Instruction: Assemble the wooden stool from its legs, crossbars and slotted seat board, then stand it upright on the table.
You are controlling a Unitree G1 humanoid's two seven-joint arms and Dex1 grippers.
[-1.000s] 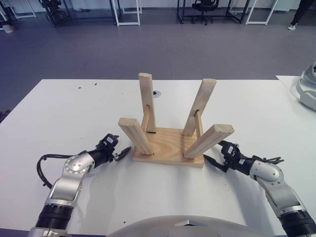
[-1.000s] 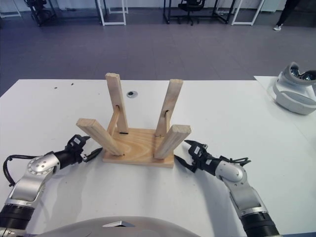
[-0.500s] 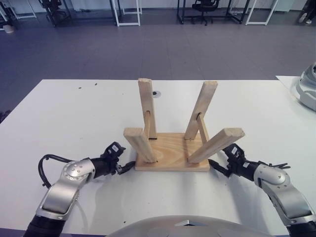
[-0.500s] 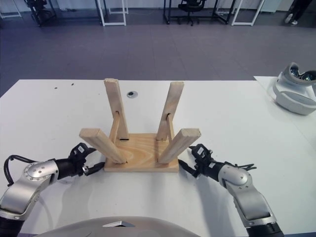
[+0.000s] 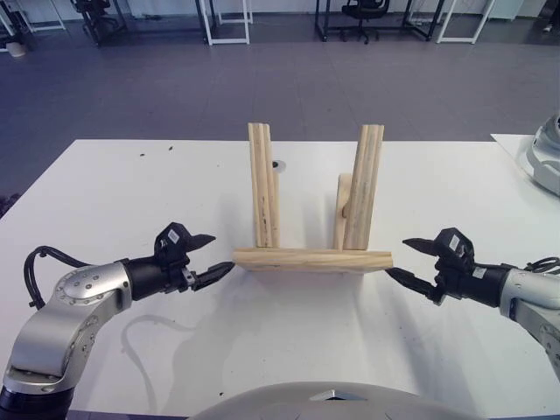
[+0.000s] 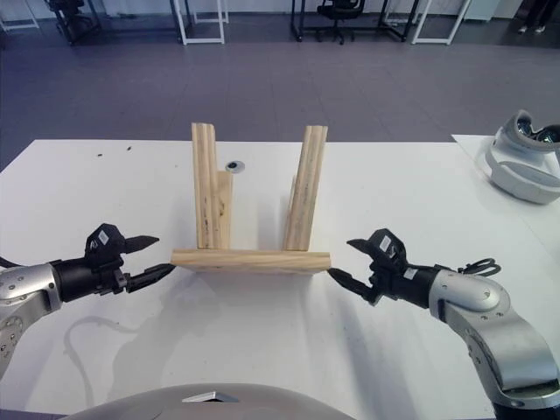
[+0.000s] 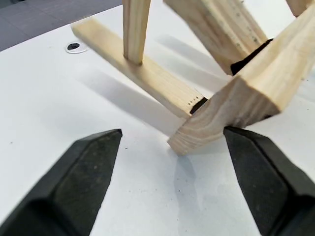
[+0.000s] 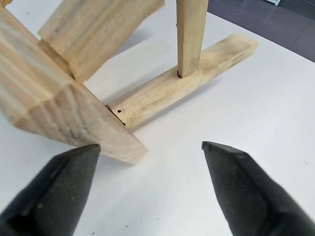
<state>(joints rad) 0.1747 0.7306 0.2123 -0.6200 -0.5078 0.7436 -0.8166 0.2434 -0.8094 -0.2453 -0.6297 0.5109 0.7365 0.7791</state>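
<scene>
Nearest, low in the left eye view, the left gripper (image 5: pixel 220 253) comes in from the lower left and the right gripper (image 5: pixel 398 259) from the lower right, both just above the white table (image 5: pixel 105 210). Each has its two fingers spread apart and grasps nothing. Between them at centre frame is the wooden stool, tipped over. Its seat board (image 5: pixel 312 259) is seen edge-on as a thin horizontal strip, and the lower fingertip of each gripper sits right by one end of it; whether they touch cannot be told. In the left wrist view a corner of the board lies between the black fingers (image 7: pixel 86 172) with its lowest point on the table. Behind it one of the legs (image 7: pixel 142 73) lies along the tabletop with a crossbar (image 7: pixel 135 29) rising out of it. From the board two pale legs (image 5: pixel 262 188) run away toward the upper centre. Just beyond them is a small dark round fitting (image 5: pixel 277 164) in the table. Farther right, at the edge of the right eye view, is a white headset (image 6: pixel 525 166). At top lies grey floor (image 5: pixel 289 79).
</scene>
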